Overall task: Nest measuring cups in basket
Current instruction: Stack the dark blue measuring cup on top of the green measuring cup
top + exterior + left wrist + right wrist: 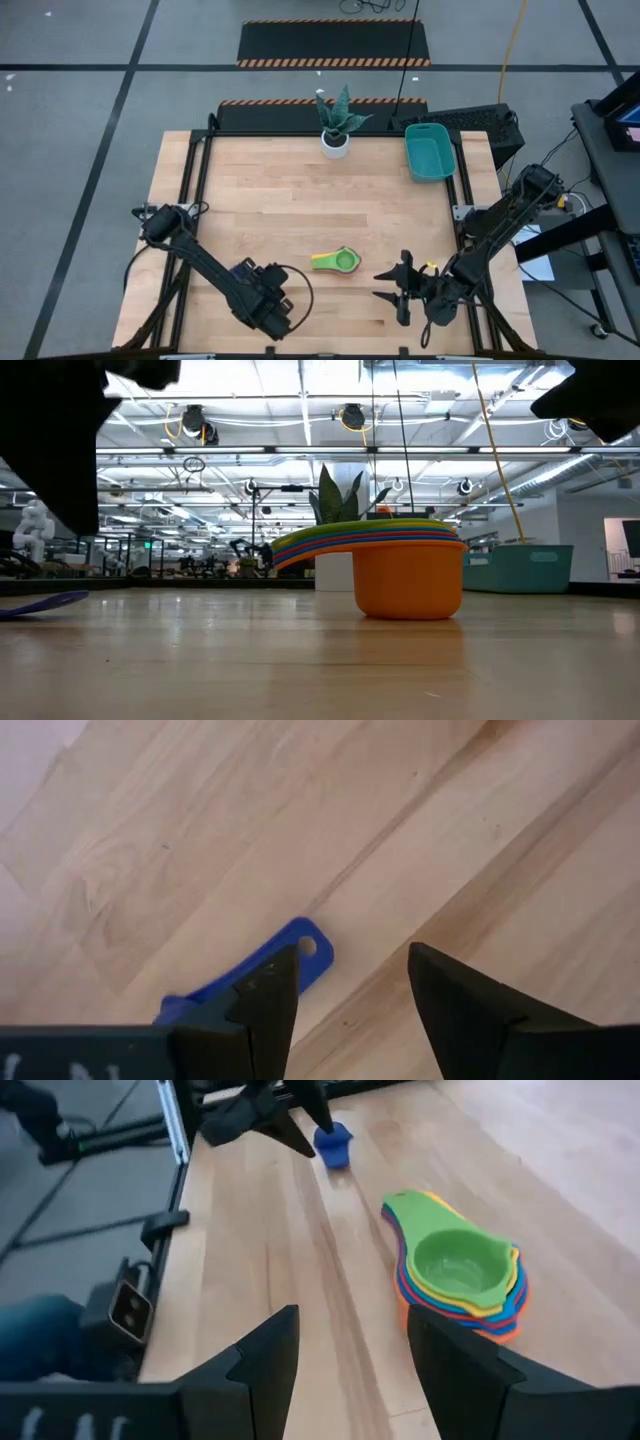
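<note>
High view: nested cup stack [336,261] mid-table, teal basket [430,152] far off with nothing seen inside, blue cup [250,982] loose beside parted left gripper [350,985]; right gripper [345,1345] parted, empty.

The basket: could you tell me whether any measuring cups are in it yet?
None are visible inside. The basket looks empty in the high view, while the nested stack of cups sits out on the table.

**Hidden and cut off**

The blue cup [255,982] is mostly covered by the left tool [350,995] in the high view; its bowl shows in the right wrist view. In the nested stack [455,1275], the middle cups show only rims and handle edges. The basket [520,568] is partly behind the stack.
</note>
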`<action>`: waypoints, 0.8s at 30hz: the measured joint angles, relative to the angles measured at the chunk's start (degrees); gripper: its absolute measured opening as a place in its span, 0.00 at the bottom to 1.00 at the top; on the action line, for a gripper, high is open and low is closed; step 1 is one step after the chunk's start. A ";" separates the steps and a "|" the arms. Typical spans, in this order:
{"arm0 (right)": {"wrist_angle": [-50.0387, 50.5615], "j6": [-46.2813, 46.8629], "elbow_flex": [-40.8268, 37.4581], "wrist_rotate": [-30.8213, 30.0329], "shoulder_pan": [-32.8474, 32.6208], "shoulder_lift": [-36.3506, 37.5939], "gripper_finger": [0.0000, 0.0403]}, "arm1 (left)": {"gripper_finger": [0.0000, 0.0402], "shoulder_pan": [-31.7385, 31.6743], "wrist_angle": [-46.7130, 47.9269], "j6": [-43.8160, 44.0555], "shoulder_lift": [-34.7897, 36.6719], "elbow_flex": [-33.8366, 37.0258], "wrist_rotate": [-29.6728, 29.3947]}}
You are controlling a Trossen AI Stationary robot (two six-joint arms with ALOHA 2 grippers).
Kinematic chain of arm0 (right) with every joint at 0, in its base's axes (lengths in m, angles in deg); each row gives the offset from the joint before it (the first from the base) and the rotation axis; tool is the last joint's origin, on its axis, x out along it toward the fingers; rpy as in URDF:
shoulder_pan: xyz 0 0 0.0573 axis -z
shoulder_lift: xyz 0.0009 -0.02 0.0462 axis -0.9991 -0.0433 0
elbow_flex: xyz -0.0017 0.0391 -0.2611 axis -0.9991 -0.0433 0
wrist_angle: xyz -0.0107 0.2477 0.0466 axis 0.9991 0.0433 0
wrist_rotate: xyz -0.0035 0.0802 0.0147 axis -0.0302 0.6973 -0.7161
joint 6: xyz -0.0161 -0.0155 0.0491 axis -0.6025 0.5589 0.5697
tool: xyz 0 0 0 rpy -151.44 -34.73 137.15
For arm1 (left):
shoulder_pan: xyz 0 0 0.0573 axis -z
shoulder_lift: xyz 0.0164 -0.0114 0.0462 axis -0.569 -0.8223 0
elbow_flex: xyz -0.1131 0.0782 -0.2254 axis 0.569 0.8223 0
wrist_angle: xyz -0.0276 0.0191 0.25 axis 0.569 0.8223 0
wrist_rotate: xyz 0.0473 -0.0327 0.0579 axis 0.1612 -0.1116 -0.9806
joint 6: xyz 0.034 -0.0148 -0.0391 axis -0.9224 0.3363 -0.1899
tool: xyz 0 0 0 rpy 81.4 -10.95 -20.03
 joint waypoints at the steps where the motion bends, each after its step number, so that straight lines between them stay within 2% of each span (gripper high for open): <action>1: 0.04 -1.32 0.00 -0.04 0.00 0.00 0.45 | 0.48 -0.30 0.07 0.15 -0.13 0.00 0.66; 4: 1.33 -3.39 0.00 -0.51 0.00 0.00 0.45 | 0.48 -0.94 0.64 2.39 -0.65 0.00 1.52; 9: 3.91 -3.85 0.00 -1.46 0.00 0.00 0.45 | 0.48 -2.09 -1.97 4.25 -1.43 -0.02 6.26; 13: 6.19 -2.62 -0.01 -1.29 -0.55 0.01 0.45 | 0.48 -3.23 0.36 7.45 -2.97 -0.02 10.09; 24: 6.91 -2.28 -0.04 -0.97 -4.09 0.02 0.45 | 0.48 -5.08 2.10 10.30 -4.56 -0.02 9.11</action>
